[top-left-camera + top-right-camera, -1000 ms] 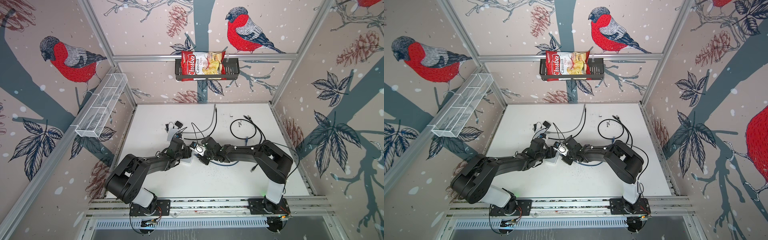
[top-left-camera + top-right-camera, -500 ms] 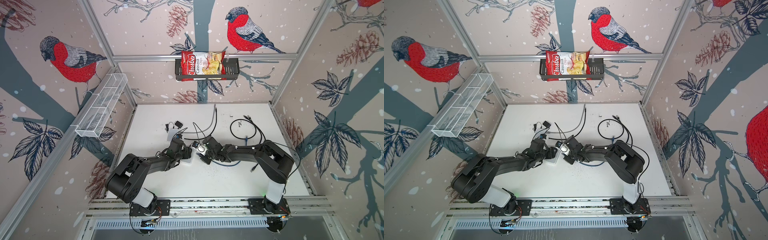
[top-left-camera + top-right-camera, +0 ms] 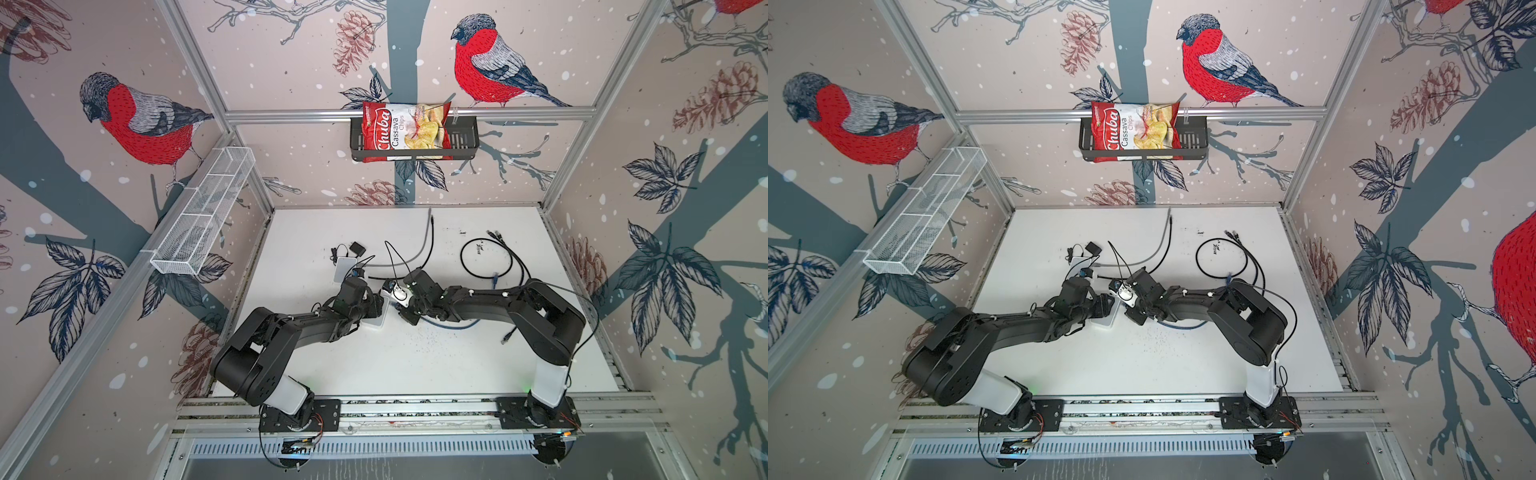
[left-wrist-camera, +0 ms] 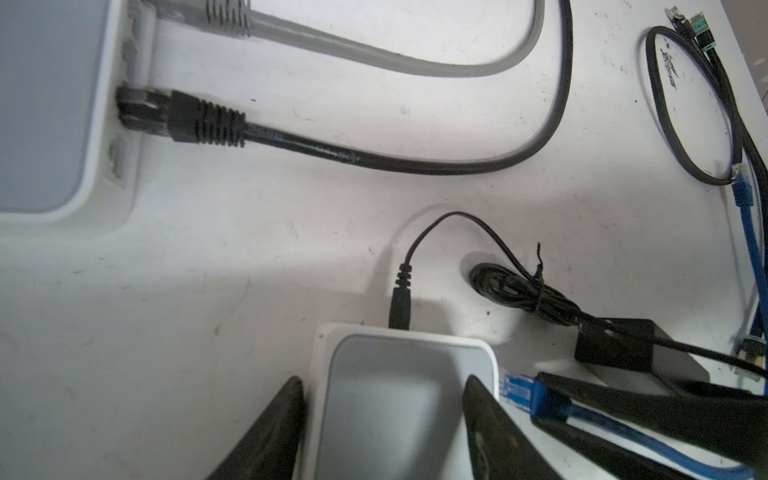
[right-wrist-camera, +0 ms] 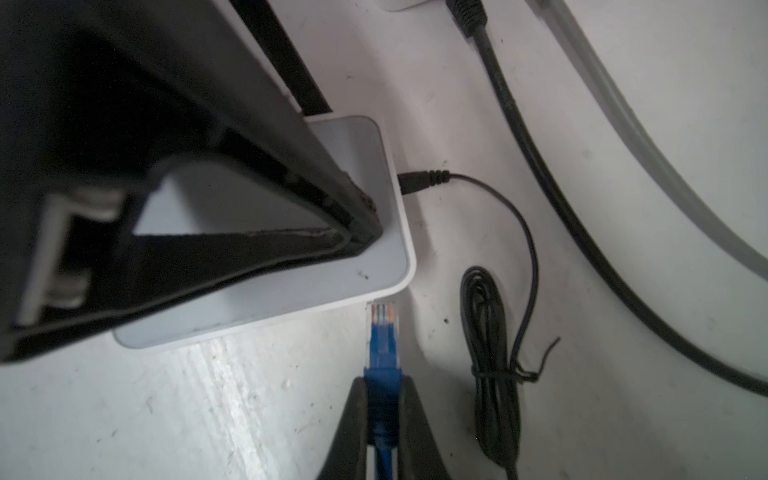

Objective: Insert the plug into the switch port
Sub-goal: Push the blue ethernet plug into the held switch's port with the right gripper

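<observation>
The left gripper (image 4: 382, 388) clasps the white switch (image 5: 376, 266) between its jaws; the right gripper (image 5: 383, 386) pinches the blue Ethernet plug (image 5: 382, 332), tip against the switch's right side.

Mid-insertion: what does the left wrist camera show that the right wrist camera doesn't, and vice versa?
Only left wrist: a second switch with a grey plug and a black plug seated; a black adapter. Only right wrist: the coloured wires in the clear tip of the blue plug. Both: the left pincer straddling the white switch, the right pincer shut on the blue plug, its tip at the switch's side near a corner, the power lead, the bundled cord.
</observation>
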Action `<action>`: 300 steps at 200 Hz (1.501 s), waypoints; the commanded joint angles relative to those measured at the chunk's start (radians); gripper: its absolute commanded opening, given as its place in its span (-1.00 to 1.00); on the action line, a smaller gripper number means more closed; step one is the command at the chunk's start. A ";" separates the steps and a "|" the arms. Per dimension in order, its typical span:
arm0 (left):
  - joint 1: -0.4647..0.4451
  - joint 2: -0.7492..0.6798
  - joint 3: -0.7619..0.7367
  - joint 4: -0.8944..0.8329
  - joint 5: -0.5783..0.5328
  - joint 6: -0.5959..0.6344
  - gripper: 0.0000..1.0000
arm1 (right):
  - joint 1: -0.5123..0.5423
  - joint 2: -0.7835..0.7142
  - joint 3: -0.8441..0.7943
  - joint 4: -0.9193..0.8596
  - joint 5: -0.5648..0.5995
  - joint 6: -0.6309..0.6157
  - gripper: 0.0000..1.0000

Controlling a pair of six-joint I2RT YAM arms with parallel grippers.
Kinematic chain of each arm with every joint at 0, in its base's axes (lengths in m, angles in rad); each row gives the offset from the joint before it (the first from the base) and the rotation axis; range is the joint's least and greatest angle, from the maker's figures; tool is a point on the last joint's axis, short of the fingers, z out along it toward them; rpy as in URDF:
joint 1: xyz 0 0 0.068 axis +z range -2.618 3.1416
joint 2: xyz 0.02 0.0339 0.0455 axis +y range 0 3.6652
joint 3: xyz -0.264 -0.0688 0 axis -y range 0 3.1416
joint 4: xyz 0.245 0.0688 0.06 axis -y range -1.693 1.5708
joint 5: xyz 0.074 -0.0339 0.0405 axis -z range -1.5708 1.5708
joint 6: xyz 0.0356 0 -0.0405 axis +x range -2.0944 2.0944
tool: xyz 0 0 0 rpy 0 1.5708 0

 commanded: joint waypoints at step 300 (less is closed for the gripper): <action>-0.061 0.094 0.028 0.046 0.148 0.121 0.14 | 0.025 0.057 0.076 0.204 -0.069 0.005 -0.88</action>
